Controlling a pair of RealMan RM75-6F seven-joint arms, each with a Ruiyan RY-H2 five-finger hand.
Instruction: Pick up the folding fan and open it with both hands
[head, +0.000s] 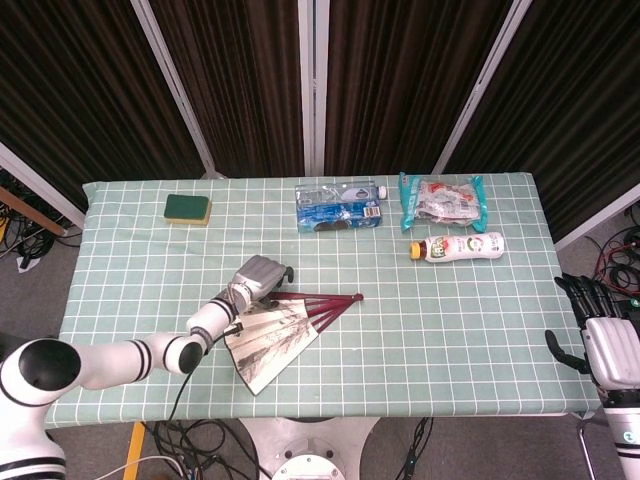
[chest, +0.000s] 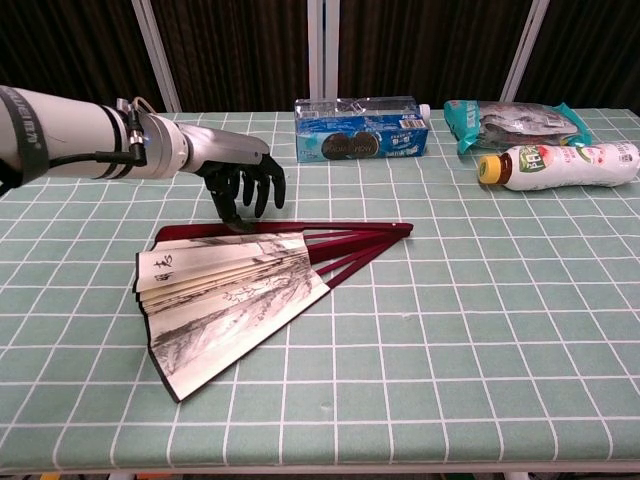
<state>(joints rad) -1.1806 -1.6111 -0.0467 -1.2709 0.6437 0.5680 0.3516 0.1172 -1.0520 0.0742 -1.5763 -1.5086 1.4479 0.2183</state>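
Note:
The folding fan (head: 272, 330) (chest: 235, 285) lies partly spread on the green checked table, its dark red ribs meeting at a pivot on the right. My left hand (head: 260, 275) (chest: 240, 185) hovers over the fan's top rib with fingers apart and pointing down, a fingertip close to or touching the rib, holding nothing. My right hand (head: 610, 345) shows only in the head view, off the table's right edge, fingers spread and empty.
A green sponge (head: 187, 208) sits at the back left. A blue cookie pack (head: 338, 207) (chest: 360, 129), a snack bag (head: 442, 199) (chest: 515, 117) and a lying drink bottle (head: 457, 246) (chest: 560, 165) line the back right.

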